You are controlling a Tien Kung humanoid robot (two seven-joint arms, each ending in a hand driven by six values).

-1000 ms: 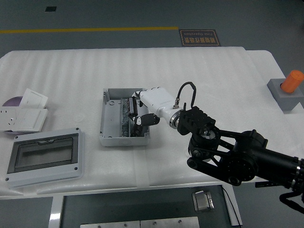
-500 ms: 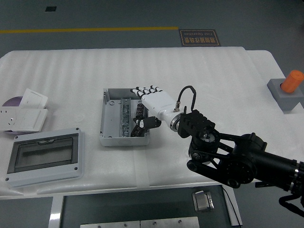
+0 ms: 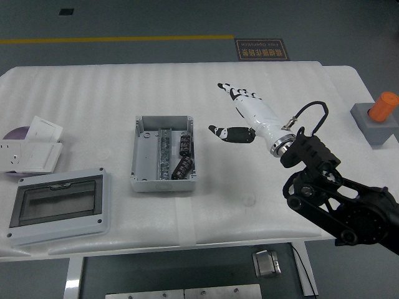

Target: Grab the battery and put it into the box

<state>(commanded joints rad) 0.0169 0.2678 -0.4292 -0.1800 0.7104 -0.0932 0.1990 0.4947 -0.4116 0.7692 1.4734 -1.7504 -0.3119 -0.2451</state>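
Note:
A grey open box (image 3: pixel 163 154) sits left of the table's middle. Two black batteries lie inside it at its right side, one (image 3: pixel 186 142) upright along the wall and one (image 3: pixel 181 168) tilted below it. My right hand (image 3: pixel 240 115), white with black fingertips, is up over the table to the right of the box, apart from it. Its fingers are spread and it holds nothing. The left arm is out of view.
A grey panel with a dark window (image 3: pixel 58 206) lies at the front left. White sockets and a disc (image 3: pixel 31 146) lie at the far left. A grey block with an orange cylinder (image 3: pixel 378 116) stands at the right edge.
My right hand has opened, left the box and swung up and to the right. The battery it held now lies in the box.

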